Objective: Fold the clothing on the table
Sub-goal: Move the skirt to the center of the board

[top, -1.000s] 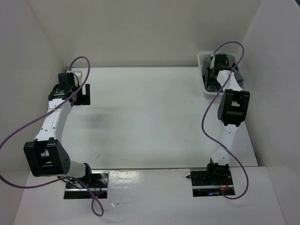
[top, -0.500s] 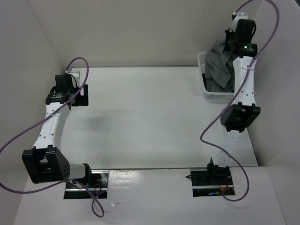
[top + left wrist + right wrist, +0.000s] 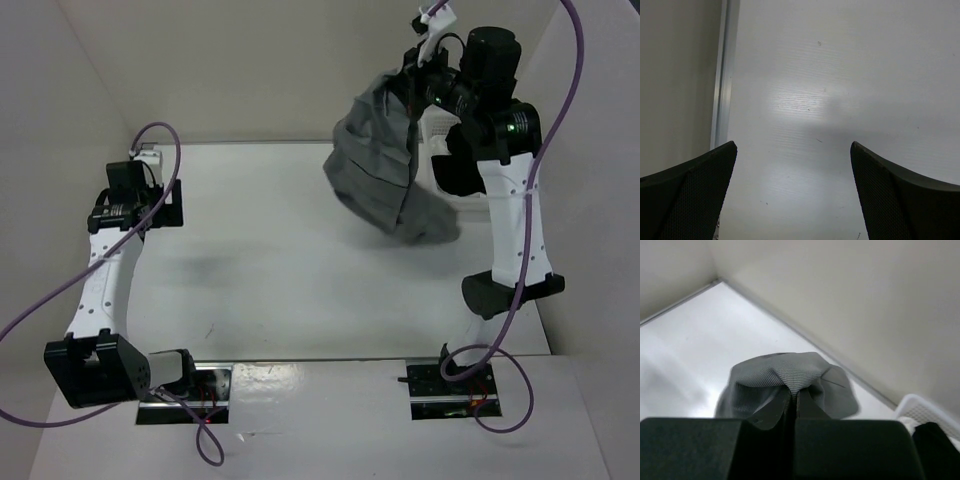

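No legible text or markings.

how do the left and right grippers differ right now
The left gripper stands wide open and empty; the right gripper is shut on the grey skirt. The left gripper sits low over the table at its far left; the right gripper is high above the far right, the skirt hanging below it. Both are dark two-finger grippers.
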### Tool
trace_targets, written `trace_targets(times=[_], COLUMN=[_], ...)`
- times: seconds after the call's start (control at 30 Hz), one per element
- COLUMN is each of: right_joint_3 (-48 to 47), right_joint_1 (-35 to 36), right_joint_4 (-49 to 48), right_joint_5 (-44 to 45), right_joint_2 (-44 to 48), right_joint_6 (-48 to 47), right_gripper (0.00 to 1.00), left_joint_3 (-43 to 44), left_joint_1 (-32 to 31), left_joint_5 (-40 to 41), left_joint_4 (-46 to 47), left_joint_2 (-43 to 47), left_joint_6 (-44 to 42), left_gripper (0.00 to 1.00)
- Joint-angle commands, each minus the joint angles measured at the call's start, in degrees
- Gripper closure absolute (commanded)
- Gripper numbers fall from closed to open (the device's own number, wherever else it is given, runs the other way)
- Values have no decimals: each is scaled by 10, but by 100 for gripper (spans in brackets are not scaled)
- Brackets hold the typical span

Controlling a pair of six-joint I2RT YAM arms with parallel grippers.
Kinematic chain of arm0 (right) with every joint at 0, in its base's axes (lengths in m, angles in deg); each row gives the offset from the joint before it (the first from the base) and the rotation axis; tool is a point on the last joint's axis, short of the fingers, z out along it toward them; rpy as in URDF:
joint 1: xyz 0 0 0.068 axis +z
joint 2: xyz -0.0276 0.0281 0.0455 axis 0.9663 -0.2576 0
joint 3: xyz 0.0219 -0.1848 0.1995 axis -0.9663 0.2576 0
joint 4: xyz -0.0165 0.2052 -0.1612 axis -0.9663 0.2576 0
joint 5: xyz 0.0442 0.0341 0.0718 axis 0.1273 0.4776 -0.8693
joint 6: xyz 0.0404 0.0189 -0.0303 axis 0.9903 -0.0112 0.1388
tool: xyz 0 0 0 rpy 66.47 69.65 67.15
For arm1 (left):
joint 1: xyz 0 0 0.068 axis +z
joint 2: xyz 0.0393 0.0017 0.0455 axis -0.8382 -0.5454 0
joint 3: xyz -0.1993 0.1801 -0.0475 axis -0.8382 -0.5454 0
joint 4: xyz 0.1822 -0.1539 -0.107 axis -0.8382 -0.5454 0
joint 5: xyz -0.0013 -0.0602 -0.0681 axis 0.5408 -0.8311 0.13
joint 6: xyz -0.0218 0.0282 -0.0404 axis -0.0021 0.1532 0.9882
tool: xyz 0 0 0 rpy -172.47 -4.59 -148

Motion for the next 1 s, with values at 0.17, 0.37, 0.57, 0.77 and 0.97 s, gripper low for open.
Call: trace_targets(times=[0.17, 0.37, 0.57, 0.77, 0.97], right_joint_3=[-56, 62, 295, 409, 398], right_joint_1=[-105, -117, -43, 33, 45], right_joint_4=[30, 82, 175, 73, -60], right_joint_5=[-172, 19, 300, 279, 148], right_joint_2=[-49, -85, -110, -39, -53], right_joint_6=[22, -65, -178, -193, -122], right_gripper=[100, 41, 27, 18, 14], left_joint_3=[-29, -57, -69, -75, -75], left_joint_1=[23, 34, 39, 50, 84], left_joint_5=[-10, -29, -43, -74, -107], left_joint_4=[-18, -23, -23, -28, -40], left_joint_2=[67, 93, 105, 110, 127], left_joint_6=[-6, -6, -6, -11, -16], left_gripper=[0, 0, 0, 0, 0])
